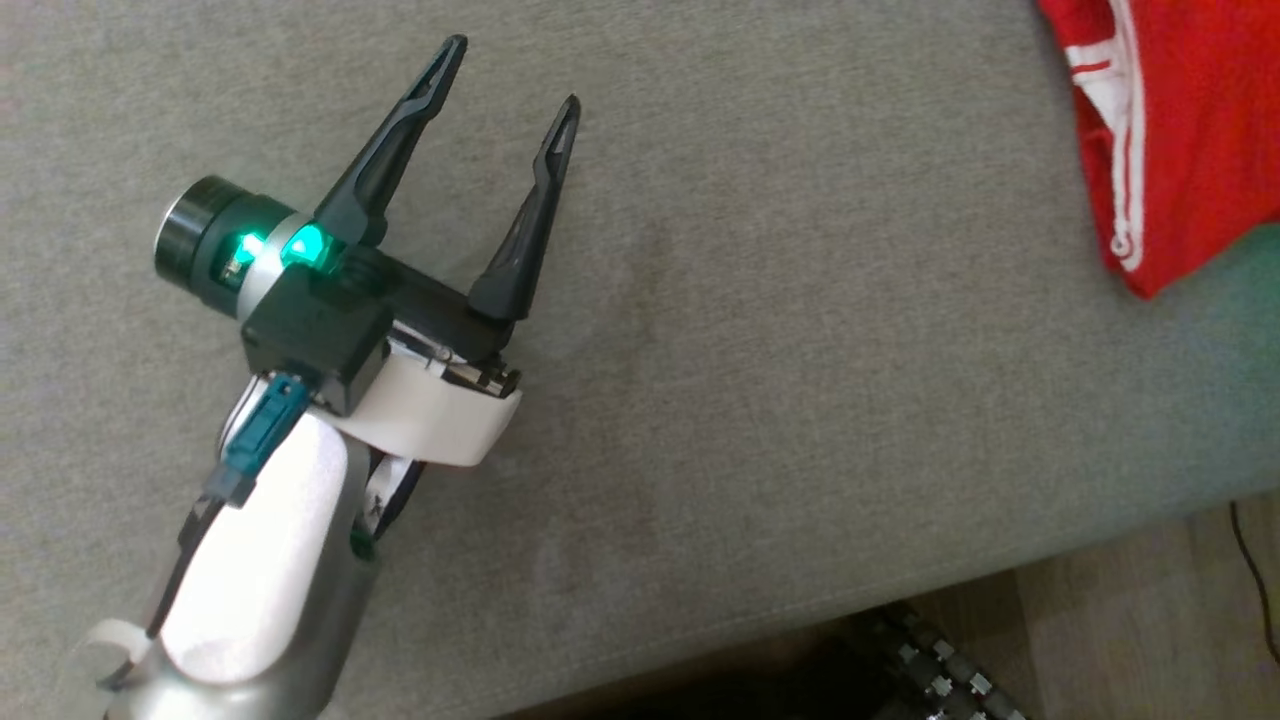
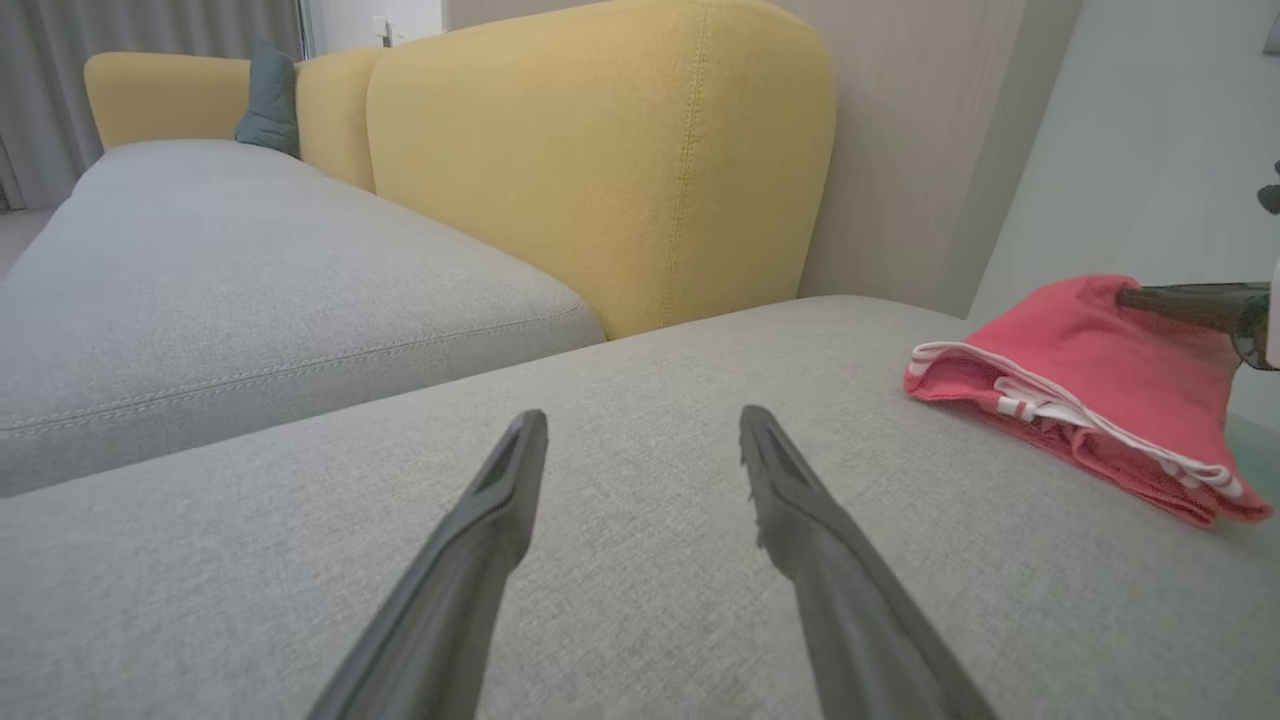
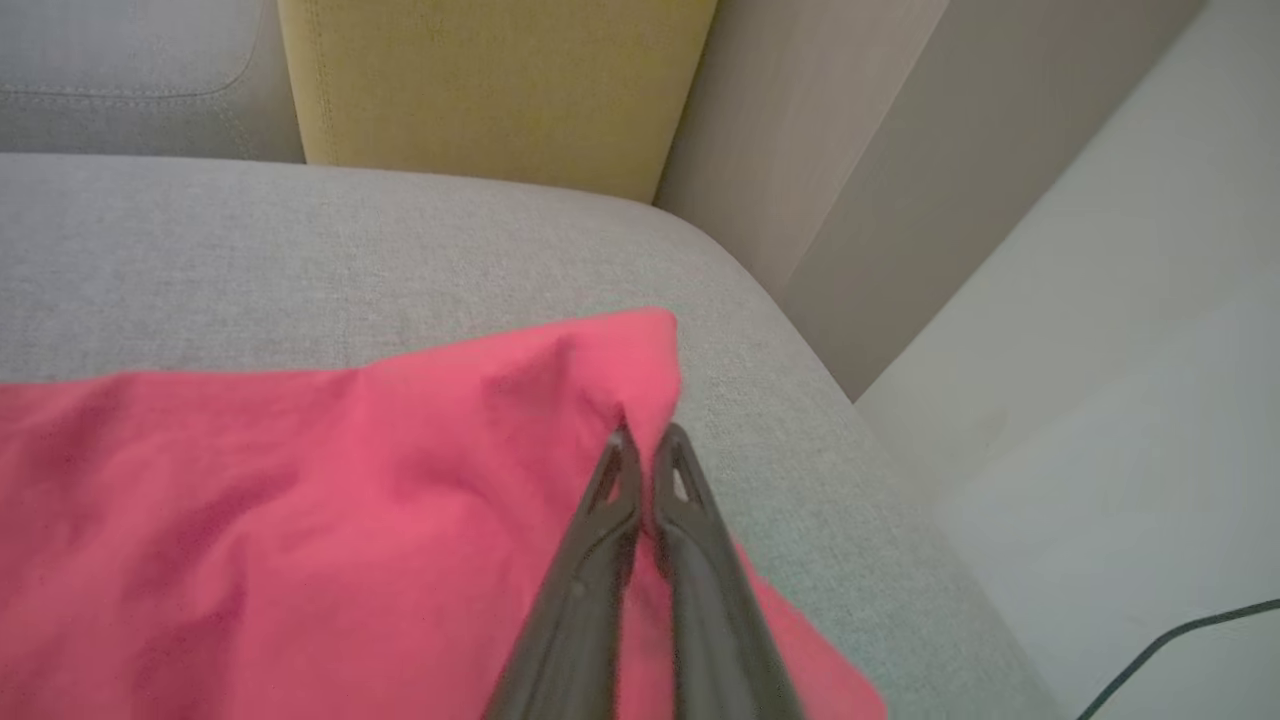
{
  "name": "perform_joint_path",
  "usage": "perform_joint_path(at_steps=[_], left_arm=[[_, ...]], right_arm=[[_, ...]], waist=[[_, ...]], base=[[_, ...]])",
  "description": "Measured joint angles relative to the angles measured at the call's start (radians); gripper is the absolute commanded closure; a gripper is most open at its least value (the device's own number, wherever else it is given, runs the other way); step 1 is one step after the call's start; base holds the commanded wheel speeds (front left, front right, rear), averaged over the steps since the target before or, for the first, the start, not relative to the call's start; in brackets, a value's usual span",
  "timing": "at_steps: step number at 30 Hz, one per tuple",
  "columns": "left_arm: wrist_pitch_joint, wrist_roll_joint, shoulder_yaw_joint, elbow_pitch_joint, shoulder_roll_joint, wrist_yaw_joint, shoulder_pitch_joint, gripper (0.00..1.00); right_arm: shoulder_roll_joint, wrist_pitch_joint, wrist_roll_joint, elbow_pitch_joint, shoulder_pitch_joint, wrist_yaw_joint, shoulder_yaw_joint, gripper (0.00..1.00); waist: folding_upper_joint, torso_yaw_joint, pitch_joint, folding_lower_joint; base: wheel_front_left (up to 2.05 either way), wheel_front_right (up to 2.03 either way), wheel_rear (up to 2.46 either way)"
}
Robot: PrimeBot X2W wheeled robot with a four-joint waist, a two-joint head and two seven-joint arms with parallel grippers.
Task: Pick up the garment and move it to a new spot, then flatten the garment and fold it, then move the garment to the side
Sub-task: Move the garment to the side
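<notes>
The red garment [image 1: 1180, 130] with white stripes lies folded near the right end of the grey sofa seat [image 1: 760, 330]. In the left wrist view the garment [image 2: 1090, 390] is a flat stack at the right. In the right wrist view the garment [image 3: 300, 520] has my right gripper [image 3: 648, 435] shut on it, pinching the fabric near its far corner, which puckers at the tips. A right finger [image 2: 1190, 303] reaches in over the garment's top. My left gripper [image 1: 513, 72] hovers open over bare seat, well left of the garment, with nothing between its fingers [image 2: 500, 520].
A yellow backrest [image 2: 600, 170] stands behind the seat, with a second grey seat [image 2: 250, 270] and a teal cushion [image 2: 268, 100] further left. The seat's front edge runs at the lower right. Below it are wooden floor [image 1: 1130, 610], a black cable [image 1: 1255, 580] and my dark base [image 1: 930, 670].
</notes>
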Motion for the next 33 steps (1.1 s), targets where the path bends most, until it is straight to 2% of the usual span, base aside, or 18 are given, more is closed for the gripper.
perform_joint_path(at_steps=[1,2,3,9,14,21,33], left_arm=[[-0.002,0.0,0.0,0.003,0.0,0.0,0.0,0.0],[-0.008,0.0,0.0,0.006,0.0,0.0,0.0,0.0],[-0.009,0.0,-0.001,0.008,0.0,0.0,-0.001,0.0],[-0.032,-0.014,0.0,0.042,-0.003,0.007,-0.002,0.0],[-0.043,-0.04,0.009,0.075,-0.009,0.031,0.028,0.0],[-0.051,-0.074,0.056,0.105,-0.013,0.083,0.163,0.0],[-0.052,-0.139,0.118,0.126,-0.019,0.15,0.315,0.0]], right_arm=[[0.002,-0.006,-0.008,0.012,0.0,0.0,-0.007,0.6],[0.006,-0.008,-0.015,0.022,0.0,0.0,-0.018,0.44],[0.011,-0.013,-0.022,0.031,0.0,0.0,-0.029,0.0],[0.075,-0.051,-0.059,0.04,0.012,0.0,-0.11,0.0],[0.134,-0.09,-0.059,-0.043,0.128,0.0,-0.125,0.0],[0.224,-0.109,-0.029,-0.193,0.319,0.0,0.009,0.0],[0.254,-0.086,0.023,-0.364,0.469,0.0,0.206,0.0]], waist=[[0.0,0.005,0.003,-0.0001],[0.0,0.01,0.005,-0.0001],[0.0,0.015,0.006,-0.0001],[0.0,0.034,-0.026,-0.0001],[0.0,0.046,-0.092,-0.0001],[0.0,0.067,-0.207,-0.0002],[0.0001,0.173,-0.355,-0.0002]], base=[[0.0,0.0,0.0],[0.0,0.0,0.0],[0.0,0.0,0.0],[0.0,0.0,0.0],[0.0,0.0,0.0],[0.0,0.0,0.0],[0.0,0.0,0.0]])
